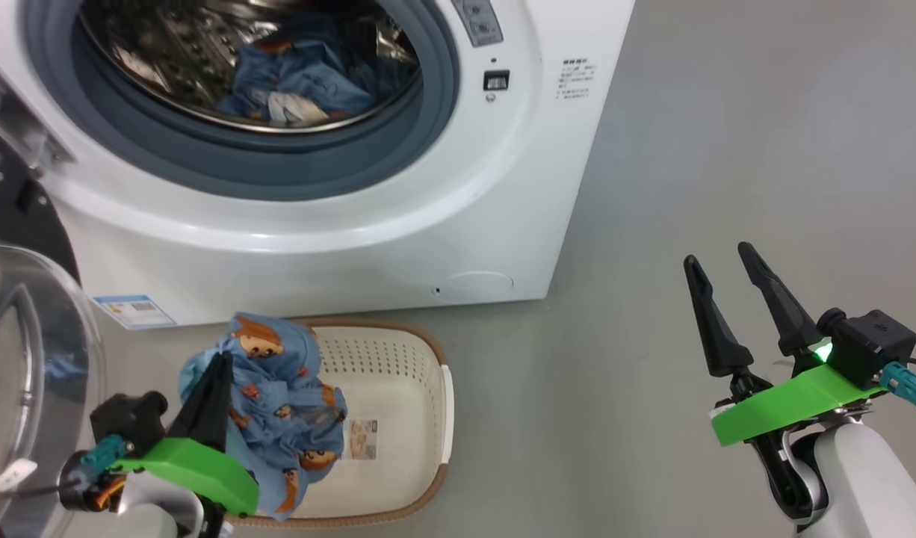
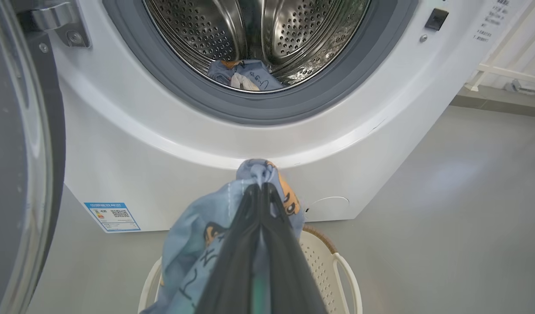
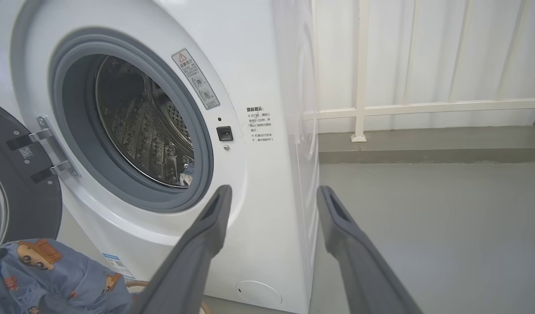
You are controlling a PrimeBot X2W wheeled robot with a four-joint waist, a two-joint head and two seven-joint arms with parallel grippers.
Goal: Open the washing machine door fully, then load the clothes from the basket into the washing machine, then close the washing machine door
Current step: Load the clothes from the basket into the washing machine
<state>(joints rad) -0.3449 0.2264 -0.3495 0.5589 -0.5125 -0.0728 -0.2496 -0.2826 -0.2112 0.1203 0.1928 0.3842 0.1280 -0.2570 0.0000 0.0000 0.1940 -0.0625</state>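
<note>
The washing machine (image 1: pixel 398 224) (image 2: pixel 132 144) (image 3: pixel 267 174) stands with its door (image 1: pixel 25 359) (image 2: pixel 18 152) (image 3: pixel 18 183) swung open to the left. Light-blue clothes (image 1: pixel 301 75) (image 2: pixel 245 76) lie inside the steel drum. My left gripper (image 1: pixel 220 360) (image 2: pixel 261 185) is shut on a light-blue garment with orange figures (image 1: pixel 279 403) (image 2: pixel 197 244) (image 3: pixel 49 279), lifted above the cream basket (image 1: pixel 406 388) (image 2: pixel 333 266) on the floor before the machine. My right gripper (image 1: pixel 716 258) (image 3: pixel 272 192) hangs open and bare over the floor to the right, well away from the basket.
Grey floor (image 1: pixel 727 149) spreads to the right of the machine. A white railing (image 3: pixel 402 107) and wall stand behind it. The open door's clear glass bowl (image 1: pixel 17 373) bulges close to my left arm.
</note>
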